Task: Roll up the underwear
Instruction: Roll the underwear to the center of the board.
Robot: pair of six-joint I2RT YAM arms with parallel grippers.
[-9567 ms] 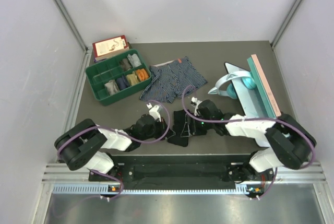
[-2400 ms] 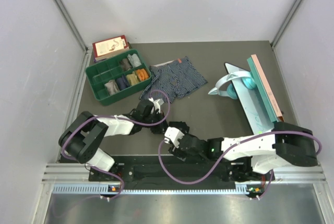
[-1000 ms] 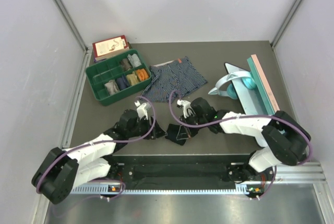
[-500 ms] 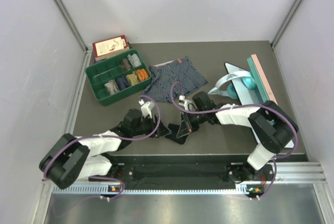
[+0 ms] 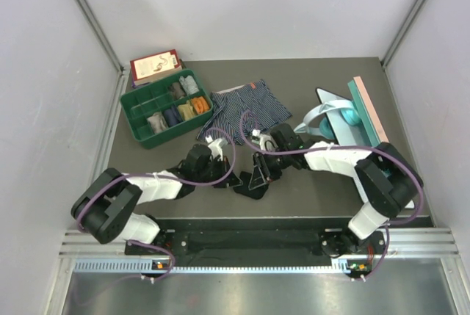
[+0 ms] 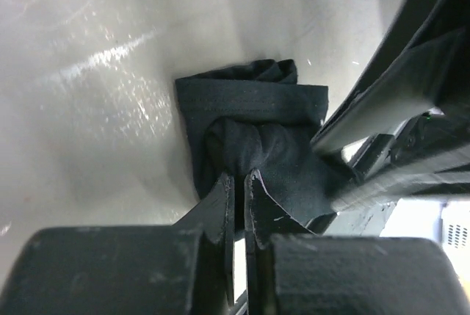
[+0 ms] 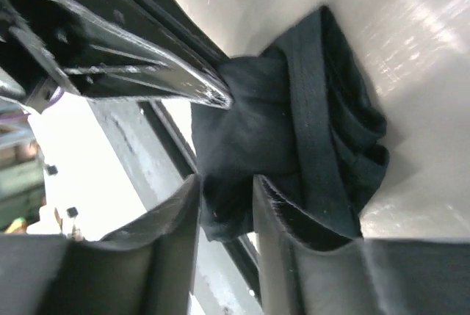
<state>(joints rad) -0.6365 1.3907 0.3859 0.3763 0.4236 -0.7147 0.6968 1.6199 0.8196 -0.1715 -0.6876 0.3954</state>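
The black underwear (image 5: 245, 184) lies bunched in a partly rolled bundle near the table's front edge, between my two grippers. My left gripper (image 5: 226, 177) is at its left side, and in the left wrist view (image 6: 239, 180) its jaws are nearly closed on a thin fold of the black cloth (image 6: 257, 109). My right gripper (image 5: 257, 175) is at its right side, and in the right wrist view (image 7: 226, 192) its jaws are open over the bundle (image 7: 323, 109). The striped underwear (image 5: 246, 113) with its orange waistband lies flat further back, untouched.
A green divider tray (image 5: 125, 106) holding several rolled cloths stands at the back left, with a red book (image 5: 156, 64) behind it. A teal and pink board (image 5: 367, 120) and a pale blue curved object (image 5: 323, 118) lie at the right.
Both grippers have stayed at the black bundle. The left gripper has shifted a little right and away from the front edge. The left arm's elbow has swung back.
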